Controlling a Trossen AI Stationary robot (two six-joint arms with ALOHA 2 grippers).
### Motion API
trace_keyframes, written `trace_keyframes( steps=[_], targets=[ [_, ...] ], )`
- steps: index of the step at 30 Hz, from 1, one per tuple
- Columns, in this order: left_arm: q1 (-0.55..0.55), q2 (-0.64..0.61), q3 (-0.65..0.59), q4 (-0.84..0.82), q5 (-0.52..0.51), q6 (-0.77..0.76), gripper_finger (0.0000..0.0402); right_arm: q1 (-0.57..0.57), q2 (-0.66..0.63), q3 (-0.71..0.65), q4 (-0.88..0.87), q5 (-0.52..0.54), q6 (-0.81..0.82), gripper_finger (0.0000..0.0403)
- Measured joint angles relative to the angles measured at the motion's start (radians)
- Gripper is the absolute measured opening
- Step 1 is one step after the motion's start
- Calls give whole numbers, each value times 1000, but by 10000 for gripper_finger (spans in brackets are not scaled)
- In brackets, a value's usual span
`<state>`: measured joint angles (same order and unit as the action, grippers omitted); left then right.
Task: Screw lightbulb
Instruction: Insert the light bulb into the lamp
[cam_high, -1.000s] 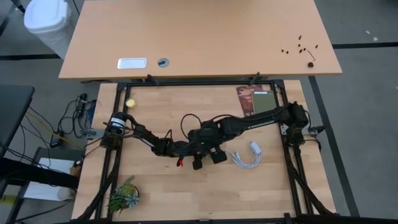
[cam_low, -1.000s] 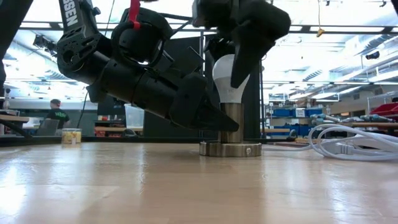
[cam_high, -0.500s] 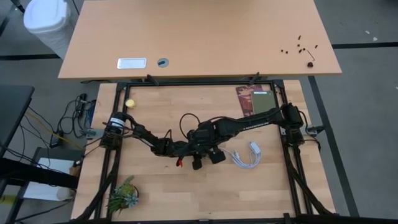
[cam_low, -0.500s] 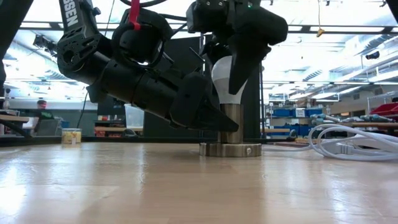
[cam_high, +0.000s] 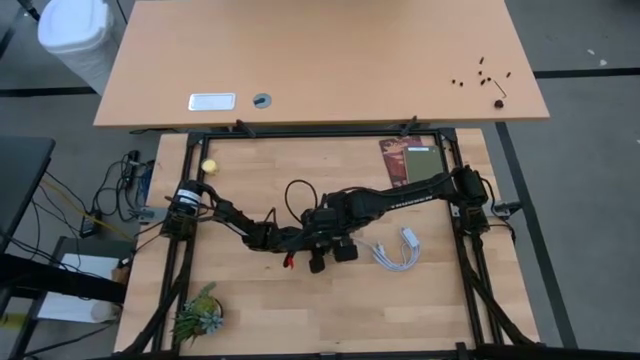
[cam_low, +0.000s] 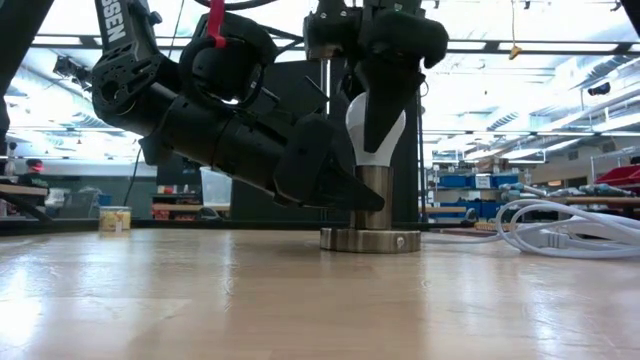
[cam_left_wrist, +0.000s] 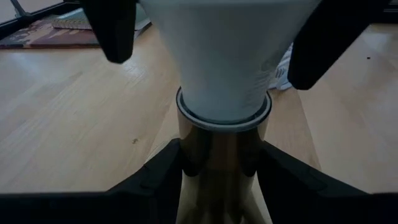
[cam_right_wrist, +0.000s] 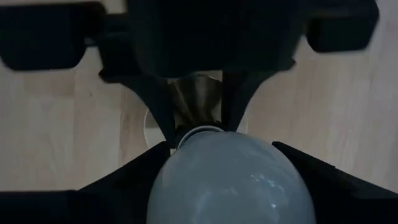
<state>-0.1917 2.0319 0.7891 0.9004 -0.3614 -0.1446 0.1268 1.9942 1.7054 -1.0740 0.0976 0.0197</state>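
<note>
The white lightbulb (cam_low: 375, 128) stands upright in a metal socket (cam_low: 373, 197), whose round flat base (cam_low: 370, 240) rests on the wooden table. My left gripper (cam_low: 345, 192) reaches in low from the table's left and is shut on the socket. My right gripper (cam_low: 385, 95) hangs over the bulb pointing down, its fingers closed on either side of the bulb's rounded head (cam_right_wrist: 230, 180). In the high view both grippers (cam_high: 305, 243) (cam_high: 335, 242) meet at mid-table and hide bulb and socket. My left gripper pinches the socket's upright metal stem (cam_left_wrist: 221, 155) between its two fingers (cam_left_wrist: 158, 171), just under the bulb's neck. The fingers come nearly level from the table's left, across the stem. The socket stands upright, its base on the table. My right gripper holds the bulb's rounded white head (cam_right_wrist: 186, 168) between its two fingers (cam_right_wrist: 127, 177). It comes from above, pointing down. The bulb stands upright with its neck in the socket (cam_left_wrist: 224, 115).
A coiled white cord with a plug (cam_high: 397, 250) lies right of the socket, also in the low view (cam_low: 560, 225). A dark booklet (cam_high: 410, 160) lies at the far right, a small green plant (cam_high: 200, 315) at the near left, a small yellow object (cam_high: 210, 166) at the far left.
My right gripper has rolled about its downward line above the bulb, and its fingers have drawn in onto the bulb's head. The left gripper, the socket and the bulb have stayed where they were.
</note>
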Motion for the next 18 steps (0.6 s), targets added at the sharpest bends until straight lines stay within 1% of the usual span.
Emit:
trace_keyframes(
  steps=[5, 12, 18],
  targets=[
    [0, 0, 0, -3, -10, -20, 184, 0, 0, -1, -15, 11, 168, 293],
    [0, 0, 0, -3, -27, -41, 184, 0, 0, -1, -10, 12, 352, 276],
    [0, 0, 0, 0, -30, -67, 184, 0, 0, -1, -9, 13, 514, 281]
  ],
)
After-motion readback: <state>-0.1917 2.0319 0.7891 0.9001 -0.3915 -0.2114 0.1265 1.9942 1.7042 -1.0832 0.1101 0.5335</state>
